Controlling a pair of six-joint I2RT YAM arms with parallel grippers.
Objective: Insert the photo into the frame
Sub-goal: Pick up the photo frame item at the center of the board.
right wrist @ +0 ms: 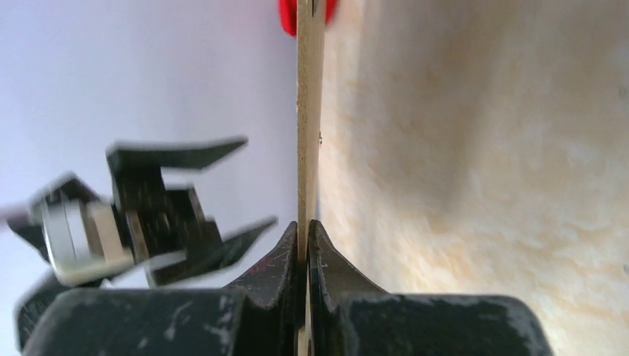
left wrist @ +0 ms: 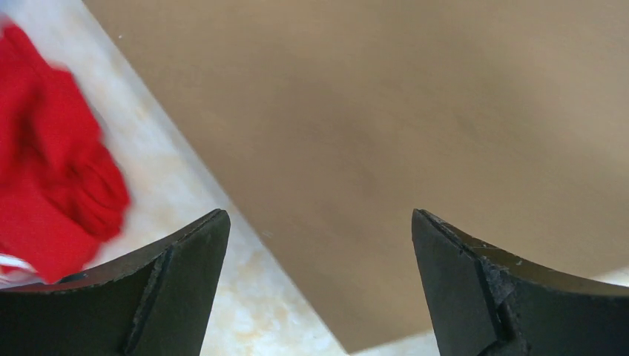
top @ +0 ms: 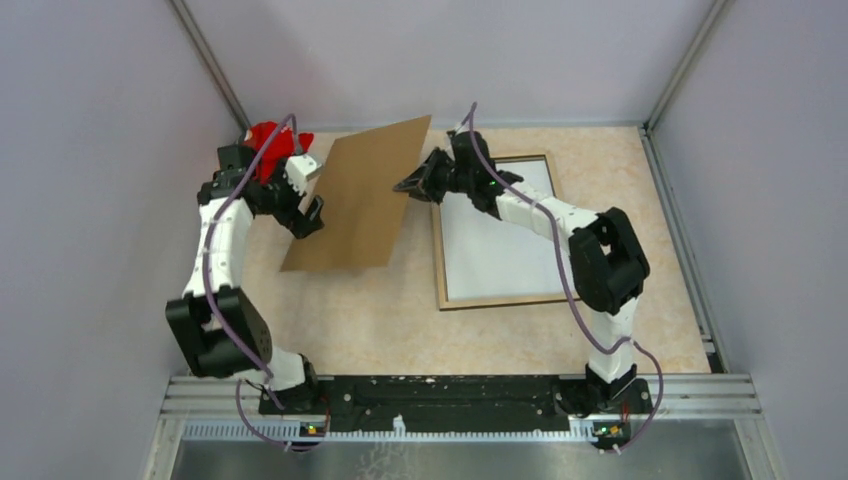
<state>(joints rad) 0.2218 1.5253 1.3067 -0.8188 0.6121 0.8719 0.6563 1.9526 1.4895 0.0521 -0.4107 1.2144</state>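
hidden: the photo [top: 495,235] shows only a plain white face, printed side not visible; the right arm covers its far-left corner.
cut off: the left wrist view shows two finger tips and part of the backing board [left wrist: 415,133]; the board's edges run out of view.
hard to make out: a red thing [top: 270,145] sits at the far-left corner behind the left arm, blurred in the left wrist view [left wrist: 52,163]; cannot tell what it is.
photo location: lies flat inside the frame [top: 441,260], filling its opening.
frame location: flat on the counter [top: 360,310], right half, tan wood side up, in front of the right arm.
backing board: brown, lifted off the counter and tilted, left of the frame and between the two arms; seen edge-on from the right wrist [right wrist: 310,111].
right arm pose: reaches forward and left across the frame's far corner, wrist turned toward the board.
right fingers [right wrist: 285,259]: pressed together on the board's right edge, board pinched between the tips [top: 410,183].
left arm pose: elbow low near the base, forearm up along the left wall, wrist bent in at the board's left edge.
left fingers [left wrist: 178,297]: spread wide, nothing between them; just beside the board [top: 310,212], cannot tell if a tip touches it.
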